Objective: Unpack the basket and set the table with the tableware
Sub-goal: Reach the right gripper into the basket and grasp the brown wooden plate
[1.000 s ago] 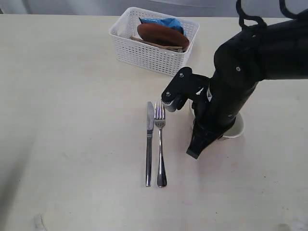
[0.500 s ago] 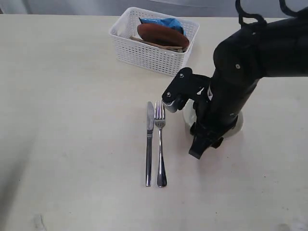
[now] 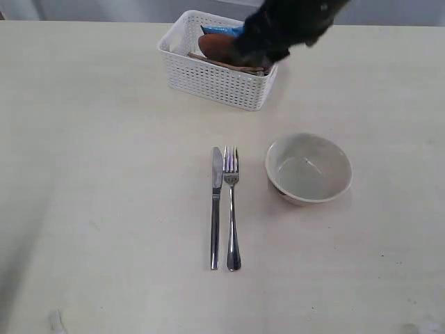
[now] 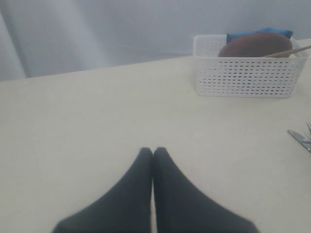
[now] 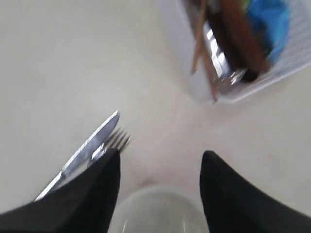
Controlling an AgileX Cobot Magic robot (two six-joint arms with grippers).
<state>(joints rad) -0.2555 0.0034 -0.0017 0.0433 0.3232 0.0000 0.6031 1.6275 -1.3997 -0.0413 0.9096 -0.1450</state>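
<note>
The pale bowl (image 3: 309, 169) stands upright on the table (image 3: 104, 174), just right of the steel fork (image 3: 231, 209) and knife (image 3: 215, 209). The white basket (image 3: 215, 80) at the back holds a reddish-brown plate (image 3: 221, 47) and brown chopsticks (image 5: 199, 43). My right arm (image 3: 285, 28) is a dark blur above the basket. My right gripper (image 5: 161, 154) is open and empty, raised near the basket. My left gripper (image 4: 153, 151) is shut with nothing in it, well above bare table far from the basket (image 4: 248, 77).
A blue snack packet (image 3: 221, 31) lies in the basket behind the plate. Something shiny and steel (image 5: 216, 56) glints under the chopsticks. The knife tip (image 4: 299, 137) shows at the edge of the left wrist view.
My right gripper opened and let go of the bowl, which now stands on the table. The right arm then swung up and back towards the basket.
</note>
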